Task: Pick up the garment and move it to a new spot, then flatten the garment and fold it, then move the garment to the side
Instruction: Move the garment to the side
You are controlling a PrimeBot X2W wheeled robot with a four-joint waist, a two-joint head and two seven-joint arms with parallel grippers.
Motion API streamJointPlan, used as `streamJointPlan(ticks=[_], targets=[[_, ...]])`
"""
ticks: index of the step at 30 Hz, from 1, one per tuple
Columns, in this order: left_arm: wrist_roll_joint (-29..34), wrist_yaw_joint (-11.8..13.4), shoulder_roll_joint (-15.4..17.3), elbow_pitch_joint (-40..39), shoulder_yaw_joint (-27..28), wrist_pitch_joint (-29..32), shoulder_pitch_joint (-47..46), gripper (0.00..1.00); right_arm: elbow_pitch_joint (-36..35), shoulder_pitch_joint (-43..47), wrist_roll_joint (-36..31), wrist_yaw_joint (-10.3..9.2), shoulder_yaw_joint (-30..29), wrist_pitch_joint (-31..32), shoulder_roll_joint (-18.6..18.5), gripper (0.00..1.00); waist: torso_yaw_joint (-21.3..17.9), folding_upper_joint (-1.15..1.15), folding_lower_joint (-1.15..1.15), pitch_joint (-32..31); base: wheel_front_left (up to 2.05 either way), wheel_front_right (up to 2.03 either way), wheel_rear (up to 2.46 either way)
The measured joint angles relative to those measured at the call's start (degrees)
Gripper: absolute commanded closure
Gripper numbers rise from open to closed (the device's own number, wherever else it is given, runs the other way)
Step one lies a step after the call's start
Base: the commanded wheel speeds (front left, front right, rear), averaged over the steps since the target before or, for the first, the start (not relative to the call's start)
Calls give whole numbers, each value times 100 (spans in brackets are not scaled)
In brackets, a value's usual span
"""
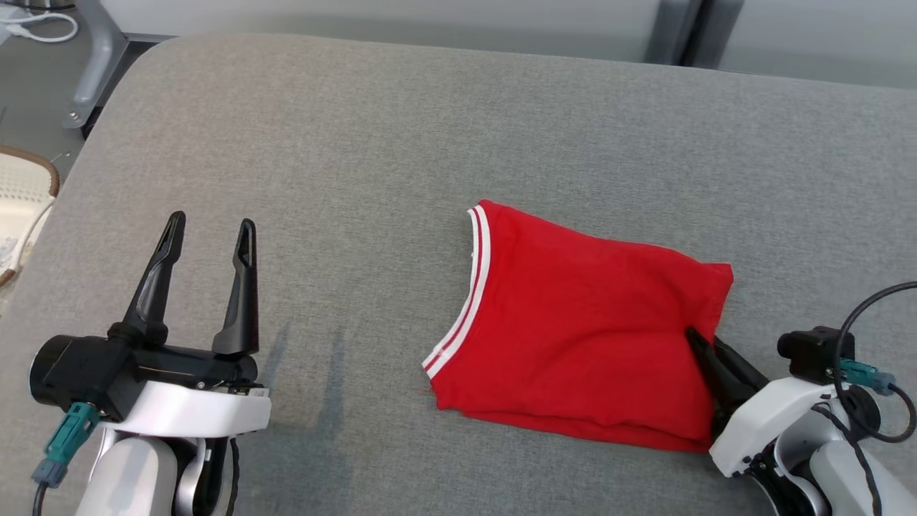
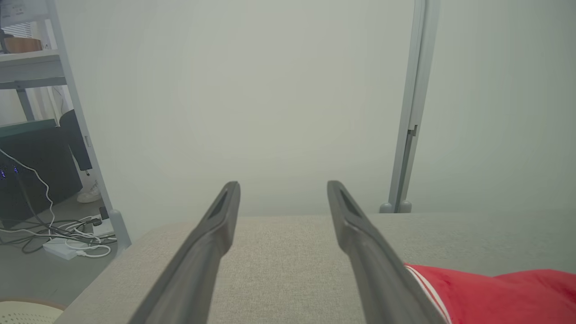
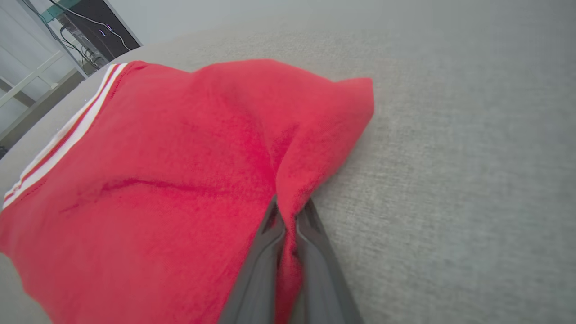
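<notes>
The garment [image 1: 580, 337] lies folded into a rough red rectangle on the grey cloth-covered bench [image 1: 358, 143], in its right half and nearer the front edge than the back. A red-and-white striped trim runs down the side of the garment that faces the bench's left edge. The top layer is slightly rumpled, and a soft crease crosses it in the right wrist view. The right gripper [image 1: 698, 344] comes in low from the bench's front right corner. Its two dark fingers are drawn almost together and pinch a fold of red cloth at the garment's right edge. In the right wrist view the cloth rises in a ridge from between the fingertips [image 3: 270, 216], and the far right corner of the garment lifts a little off the bench. The left gripper [image 1: 211, 223] is over the front left part of the bench, well apart from the garment. Its fingers are spread wide with nothing between them and point toward the back edge. Beyond the bench's left edge stands a pale perforated basket [image 1: 21, 186] with a brown rim. Only part of it shows, and what is in it cannot be made out. In the left wrist view, white cables [image 2: 67, 238] lie tangled on the floor past the back left corner, beside a grey shelf frame [image 2: 76, 117].
</notes>
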Motion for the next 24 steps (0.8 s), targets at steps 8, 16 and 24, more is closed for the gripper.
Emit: streamJointPlan(ticks=[8, 16, 24], targets=[[96, -18, 102, -76, 163, 0, 27, 0, -463, 283, -183, -2, -210, 37, -444, 100, -610, 0, 0, -18, 0, 0, 0], [157, -7, 256, -313, 187, 38, 80, 0, -1225, 438, -532, -3, -482, 366, -864, 100, -1434, 0, 0, 61, 0, 0, 0], [259, -23, 456, -667, 130, 299, -130, 0, -1835, -314, -896, -3, -380, 684, -1605, 100, -2200, 0, 0, 430, 0, 0, 0]])
